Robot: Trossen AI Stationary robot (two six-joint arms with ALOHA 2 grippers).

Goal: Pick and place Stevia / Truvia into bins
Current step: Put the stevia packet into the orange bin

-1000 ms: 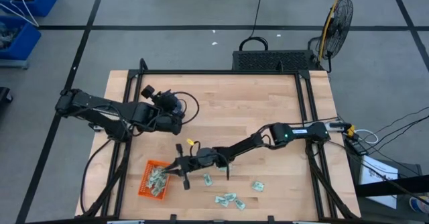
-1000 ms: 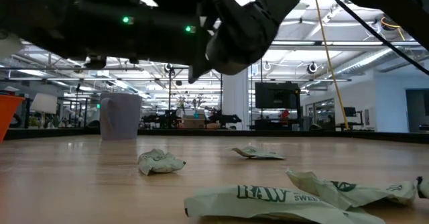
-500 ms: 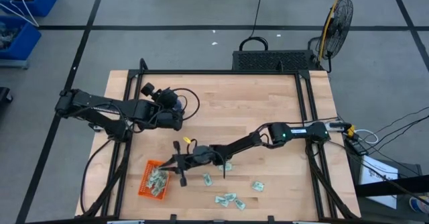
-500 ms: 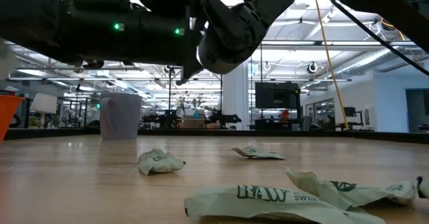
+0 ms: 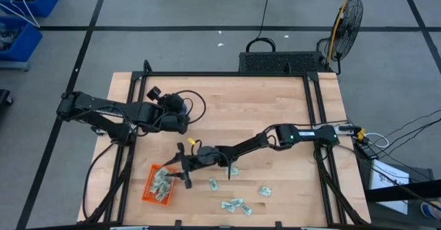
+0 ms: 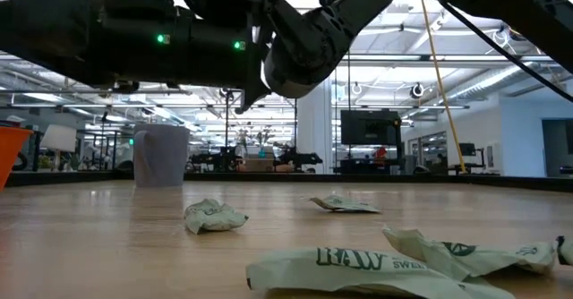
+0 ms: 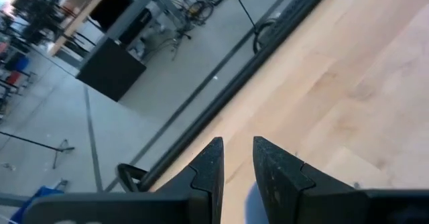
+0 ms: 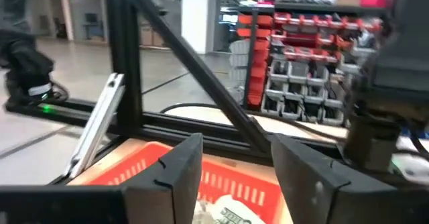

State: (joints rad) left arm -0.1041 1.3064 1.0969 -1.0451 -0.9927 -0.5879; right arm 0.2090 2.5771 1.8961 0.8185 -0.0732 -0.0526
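Note:
The orange bin (image 5: 157, 184) sits near the table's front left and holds several pale green-and-white Stevia sachets (image 5: 162, 181). More sachets lie loose on the wood to its right (image 5: 213, 184) (image 5: 234, 204) (image 5: 264, 191), and they show close up in the low view (image 6: 215, 216) (image 6: 358, 270). My right gripper (image 5: 176, 168) hovers over the bin's right edge, open, with nothing between its fingers (image 8: 231, 150). The bin (image 8: 221, 177) lies just beyond them. My left gripper (image 5: 186, 122) waits above the table's far left. Its fingers (image 7: 238, 160) stand a narrow gap apart around nothing.
A pale lavender cup (image 6: 161, 156) stands on the wood toward the far side. A black metal frame (image 5: 313, 120) borders the table. A black case (image 5: 282, 61) and a fan (image 5: 348, 20) stand on the floor behind it. Bare wood lies at the far right.
My right gripper has opened above the bin's right edge while staying almost in place. The loose sachets on the table have not moved.

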